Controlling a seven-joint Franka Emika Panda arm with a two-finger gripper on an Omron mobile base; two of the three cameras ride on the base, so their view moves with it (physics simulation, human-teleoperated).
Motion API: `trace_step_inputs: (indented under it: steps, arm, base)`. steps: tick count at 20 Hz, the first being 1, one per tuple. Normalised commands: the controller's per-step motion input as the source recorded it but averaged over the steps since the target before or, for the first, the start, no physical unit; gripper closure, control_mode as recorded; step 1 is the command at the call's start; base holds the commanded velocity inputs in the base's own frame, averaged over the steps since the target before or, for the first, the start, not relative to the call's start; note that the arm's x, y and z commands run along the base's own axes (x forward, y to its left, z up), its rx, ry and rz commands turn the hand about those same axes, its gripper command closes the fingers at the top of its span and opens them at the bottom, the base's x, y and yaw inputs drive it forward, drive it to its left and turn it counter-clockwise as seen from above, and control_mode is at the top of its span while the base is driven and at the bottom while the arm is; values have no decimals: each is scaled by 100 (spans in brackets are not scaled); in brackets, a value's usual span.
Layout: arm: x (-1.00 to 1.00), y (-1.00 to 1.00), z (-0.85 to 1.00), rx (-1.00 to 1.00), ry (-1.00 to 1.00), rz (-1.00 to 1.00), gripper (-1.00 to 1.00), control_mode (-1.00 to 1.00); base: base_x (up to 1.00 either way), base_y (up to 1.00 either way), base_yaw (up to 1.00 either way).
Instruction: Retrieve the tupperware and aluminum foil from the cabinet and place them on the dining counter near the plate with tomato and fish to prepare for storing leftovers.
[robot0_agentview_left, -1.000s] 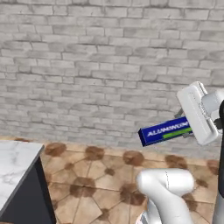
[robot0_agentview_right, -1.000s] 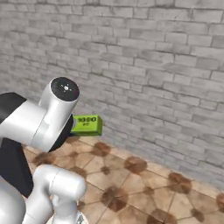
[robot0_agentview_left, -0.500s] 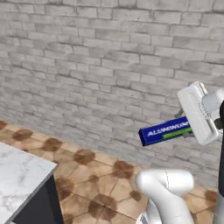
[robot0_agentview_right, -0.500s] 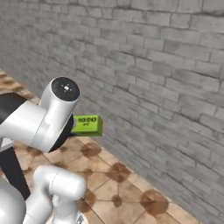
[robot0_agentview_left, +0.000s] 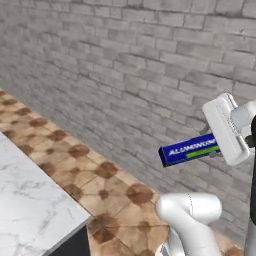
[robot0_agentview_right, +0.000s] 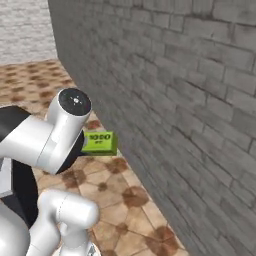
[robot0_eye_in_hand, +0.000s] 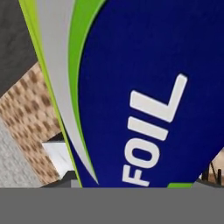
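Foil (robot0_agentview_left: 189, 149) | gripped by fingers (robot0_agentview_left: 218, 148), level, in air | brick wall (robot0_agentview_left: 125, 75) behind | marble worktop (robot0_agentview_left: 30, 205) lower left

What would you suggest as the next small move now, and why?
Probably keep driving toward the marble counter with the hand gripping the aluminum foil: the box is carried clear of the brick wall, and no plate is in sight yet.

Even flat rendered light, soft blur, no glare.
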Motion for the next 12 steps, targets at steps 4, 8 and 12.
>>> trace_step_inputs:
  steps: [4,8,12]
  arm:
    - [0,0,0,0,0,0,100,100]
    - [0,0,0,0,0,0,100,100]
    - [0,0,0,0,0,0,100,100]
  base:
    - [100,0,58]
    - [100,0,58]
    - [100,0,56]
